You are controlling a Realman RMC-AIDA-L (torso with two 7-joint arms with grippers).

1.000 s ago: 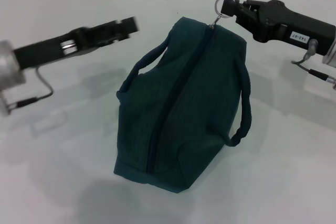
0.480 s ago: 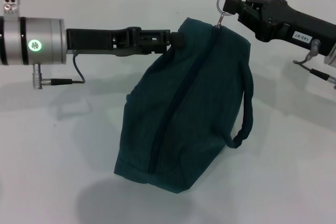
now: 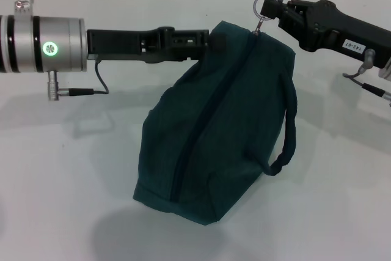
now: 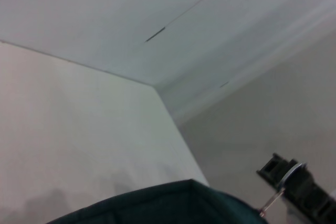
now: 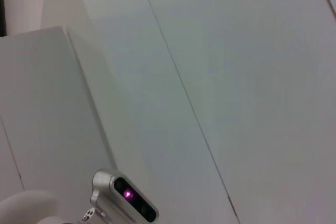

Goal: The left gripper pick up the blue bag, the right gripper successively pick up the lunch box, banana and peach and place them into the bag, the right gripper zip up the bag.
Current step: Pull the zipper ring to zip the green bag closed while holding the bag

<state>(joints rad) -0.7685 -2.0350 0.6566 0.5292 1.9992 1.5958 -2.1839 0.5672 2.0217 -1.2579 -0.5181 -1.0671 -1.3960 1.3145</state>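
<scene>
The blue bag [image 3: 214, 120] stood on the white bench [image 3: 73, 169], tilted, with its closed zipper seam running along its long axis from the near lower end up to the far top corner. At that far corner the metal ring pull [image 3: 261, 5] stood above the fabric. One loop handle [image 3: 284, 132] hung down the bag's right side. No lunch box, banana or peach was visible outside the bag, which, with the seam closed, suggested the zipping step was at or near its end.

The right tool [image 3: 269, 9] was at the bag's far top corner, closed on the ring pull; its arm extended away from the bag to the right. The left wrist view showed the same ring [image 4: 286, 174] against the black tip of that tool, just beyond the bag's top edge [image 4: 173, 203].

The left tool [image 3: 211, 42] lay level, its tip touching or pinching the fabric at the bag's upper left side, just below the top edge. Its opening could not be determined, because the tip merged with the dark cloth. Both tools were at the bag's far top end, the right one nearer the zipper.

The bench around the bag was bare, and pale wall panels stood behind it.
</scene>
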